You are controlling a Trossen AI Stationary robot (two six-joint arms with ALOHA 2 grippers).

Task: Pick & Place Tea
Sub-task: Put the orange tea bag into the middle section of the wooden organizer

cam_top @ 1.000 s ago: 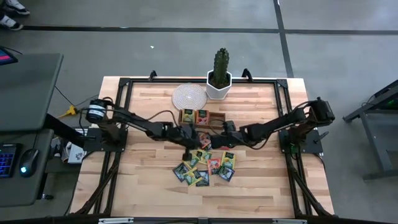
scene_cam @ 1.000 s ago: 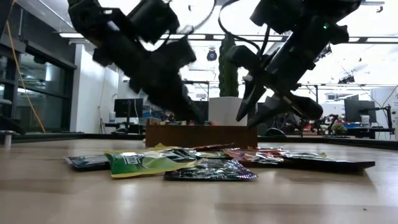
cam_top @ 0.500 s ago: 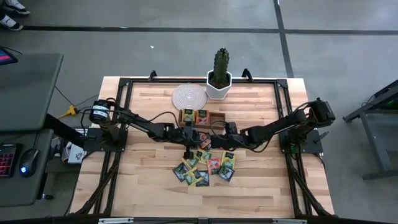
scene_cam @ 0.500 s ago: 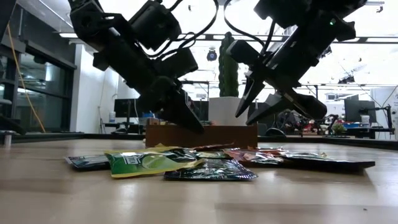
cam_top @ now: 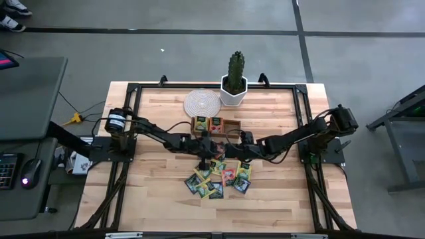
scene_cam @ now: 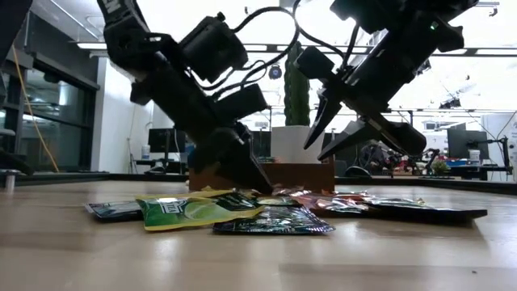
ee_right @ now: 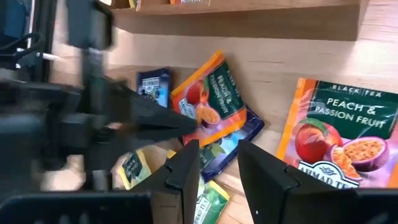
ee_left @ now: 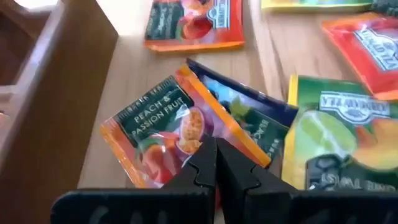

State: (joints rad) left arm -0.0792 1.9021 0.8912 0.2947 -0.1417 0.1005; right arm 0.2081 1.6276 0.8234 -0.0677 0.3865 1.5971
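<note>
The tea packets are scattered on the counter just in front of the tray, which already carries two packets. The left gripper is lowered with its jaws clenched, tips set on an orange peach packet that overlaps a dark blue one. The right gripper is held above the same packets, jaws parted and nothing grasped. A cactus and a coaster are seen behind the tray.
</note>
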